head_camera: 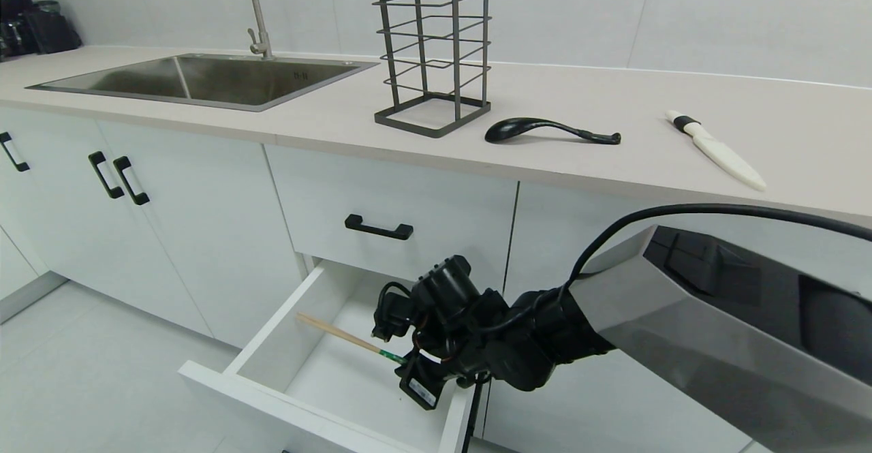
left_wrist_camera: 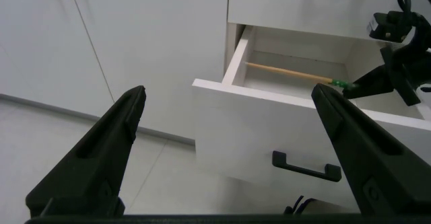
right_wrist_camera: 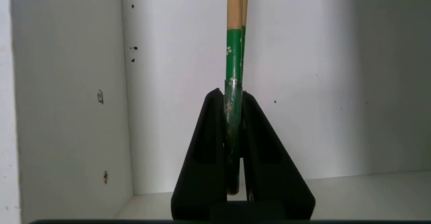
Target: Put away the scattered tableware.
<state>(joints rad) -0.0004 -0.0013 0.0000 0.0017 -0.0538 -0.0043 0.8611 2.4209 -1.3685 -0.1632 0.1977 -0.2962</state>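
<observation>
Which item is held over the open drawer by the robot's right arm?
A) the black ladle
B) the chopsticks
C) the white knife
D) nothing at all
B: the right arm's jaws are shut on the green-ended chopsticks, which point into the drawer, while the ladle and knife lie on the counter.

I see wooden green-ended chopsticks (head_camera: 337,332) in open white drawer (head_camera: 266,351) | black ladle (head_camera: 545,128) on beige counter (head_camera: 613,95), between wire rack (head_camera: 456,65) and white knife (head_camera: 715,150)
</observation>
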